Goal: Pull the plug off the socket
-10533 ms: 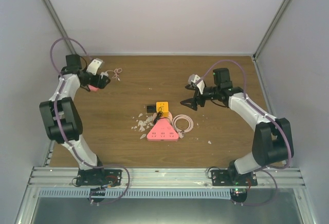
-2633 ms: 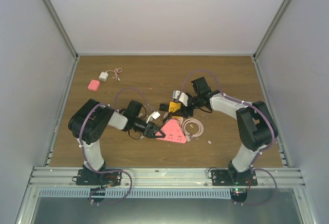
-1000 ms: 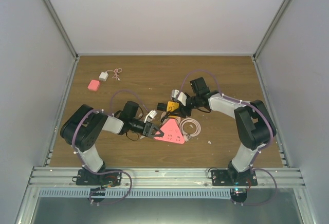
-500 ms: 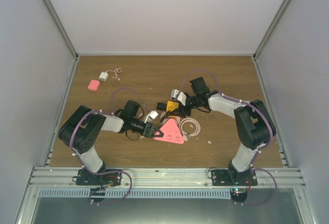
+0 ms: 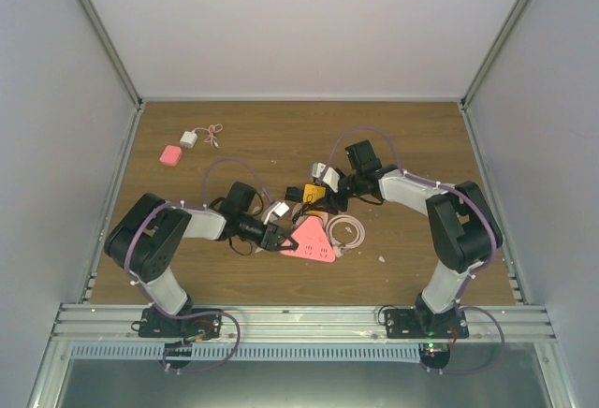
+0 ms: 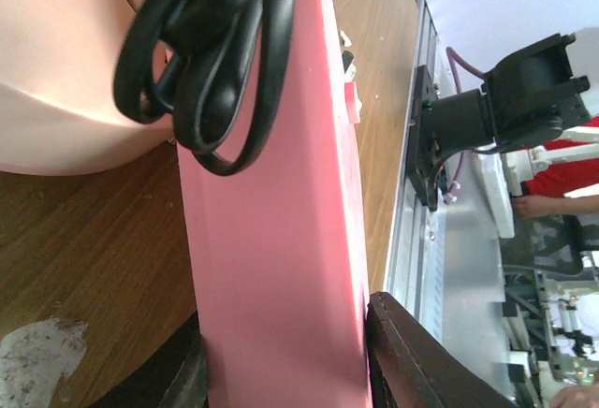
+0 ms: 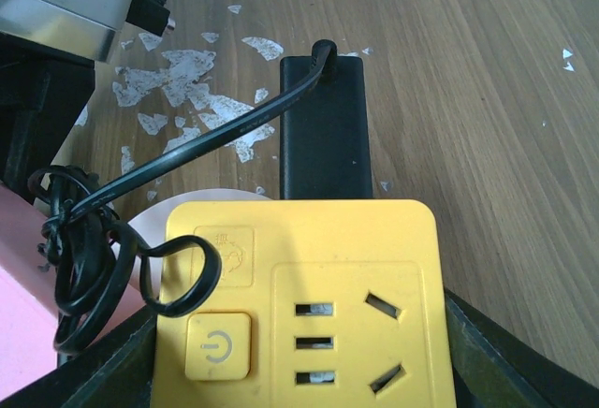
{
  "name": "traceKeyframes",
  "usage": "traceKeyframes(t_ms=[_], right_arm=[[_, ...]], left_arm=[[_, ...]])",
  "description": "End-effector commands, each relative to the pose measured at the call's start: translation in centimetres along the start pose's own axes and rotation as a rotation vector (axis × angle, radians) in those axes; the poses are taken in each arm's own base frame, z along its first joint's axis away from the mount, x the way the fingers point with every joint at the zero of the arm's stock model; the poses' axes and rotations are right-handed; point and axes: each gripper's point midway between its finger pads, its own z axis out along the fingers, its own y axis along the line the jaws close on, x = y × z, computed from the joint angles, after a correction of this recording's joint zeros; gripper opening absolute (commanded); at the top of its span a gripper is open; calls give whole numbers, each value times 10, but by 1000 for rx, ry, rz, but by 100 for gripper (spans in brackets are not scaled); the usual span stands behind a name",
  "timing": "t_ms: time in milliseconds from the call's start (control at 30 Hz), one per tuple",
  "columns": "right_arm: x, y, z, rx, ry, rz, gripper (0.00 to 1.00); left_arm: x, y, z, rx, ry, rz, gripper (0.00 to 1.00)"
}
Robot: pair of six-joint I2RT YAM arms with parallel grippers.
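Note:
A yellow socket cube [image 5: 314, 193] [image 7: 309, 305] sits between the fingers of my right gripper [image 5: 324, 189] [image 7: 304, 357], which is shut on its two sides. A black plug block [image 7: 323, 132] with a thin black cord [image 7: 89, 240] butts against the cube's far face. A pale pink round piece [image 7: 159, 216] shows under the cube's left edge. My left gripper [image 5: 275, 238] [image 6: 285, 375] is shut on the pink triangular power strip [image 5: 311, 240] [image 6: 271, 240], one dark finger on each flat side. The coiled black cord [image 6: 206, 52] hangs over the strip.
A pale pink cable coil [image 5: 351, 232] lies right of the strip. A small pink box [image 5: 170, 154] and a white charger [image 5: 190, 138] sit at the far left. White scraps [image 7: 187, 71] litter the wood beside the cube. The table's metal front edge [image 5: 299, 319] runs in front of the strip.

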Motion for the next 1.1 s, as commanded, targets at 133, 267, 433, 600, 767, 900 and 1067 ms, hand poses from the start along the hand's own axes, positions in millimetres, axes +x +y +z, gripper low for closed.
traceKeyframes(t_ms=[133, 267, 433, 600, 767, 900, 1067], right_arm=[[54, -32, 4, 157, 204, 100, 6], [52, -33, 3, 162, 199, 101, 6], [53, -33, 3, 160, 202, 103, 6], [52, -32, 3, 159, 199, 102, 6], [52, -31, 4, 154, 200, 101, 4], [54, -29, 6, 150, 210, 110, 2], [57, -26, 8, 137, 213, 120, 1]], left_arm=[[-23, -28, 0, 193, -37, 193, 44], [-23, -20, -1, 184, -52, 152, 65], [-19, -13, 3, 201, -42, 103, 68], [-17, -2, 7, 202, -38, 40, 69], [-21, 0, 7, 226, -47, -2, 60], [-24, -1, 5, 227, -61, -4, 44], [-28, -8, -2, 222, -88, 46, 20]])
